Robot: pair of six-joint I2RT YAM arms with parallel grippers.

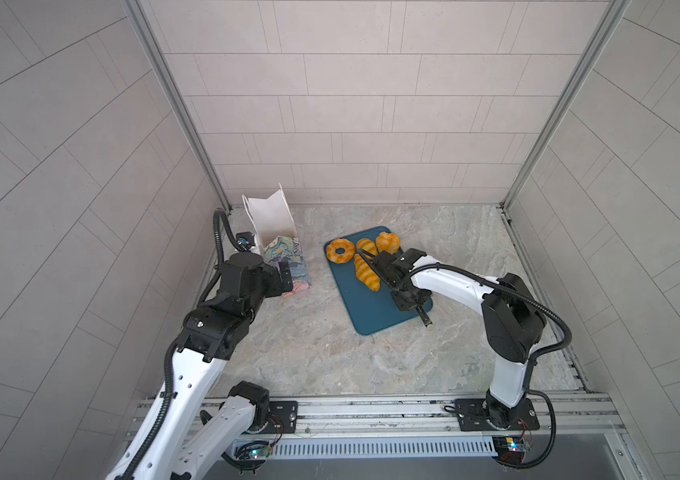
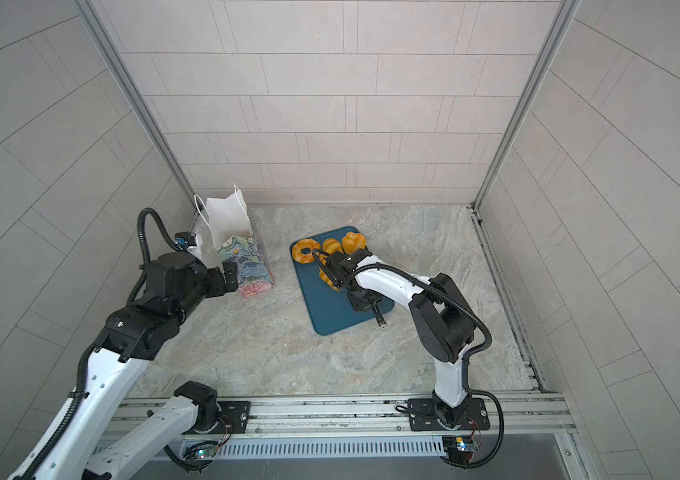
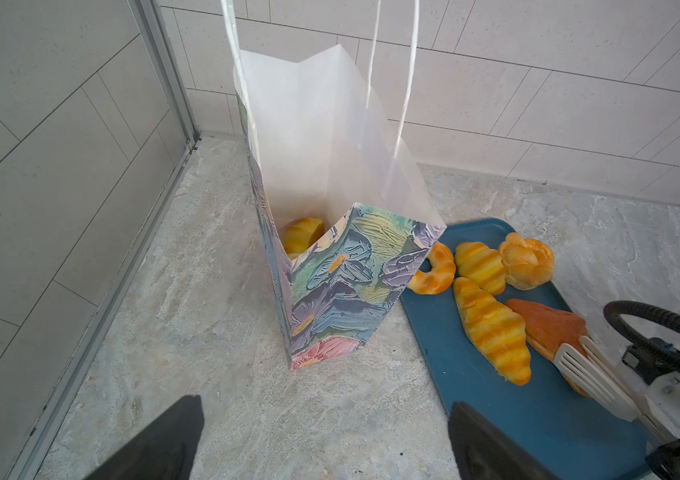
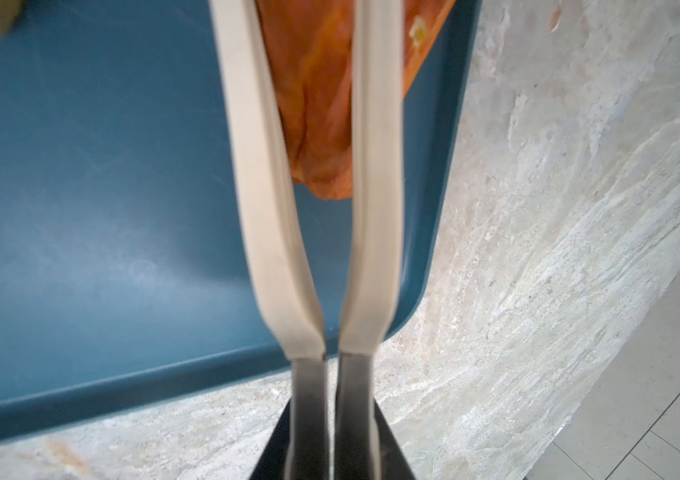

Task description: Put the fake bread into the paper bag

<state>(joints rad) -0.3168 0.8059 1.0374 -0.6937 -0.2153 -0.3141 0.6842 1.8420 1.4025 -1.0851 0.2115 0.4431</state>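
Starting nearest us, our right claw (image 4: 332, 415) is clenched on the handles of the white tongs (image 3: 587, 370). The two tong blades sit on each side of the dark orange pastry (image 3: 550, 328), at the near right of the teal tray (image 3: 537, 419). We think this fake bread is light and a bit squishy, with a shiny skin that could slip. So we would pinch it gently across its thick middle, not at a thin tip.

The right arm reaches in from the right, bent at the elbow, with its wrist low over the tray. Our left claw (image 3: 325, 419) is wide open and holds nothing. It hangs just on the near side of the paper bag (image 3: 342, 282) and points at it.

Farther along the tray lie a long striped croissant (image 3: 492, 332), then a ring (image 3: 433, 270), a short striped roll (image 3: 480, 266) and a round bun (image 3: 527, 259), all close together. At the far left the paper bag stands upright and open, left of the tray. One yellow bread piece (image 3: 303, 235) lies at its bottom.
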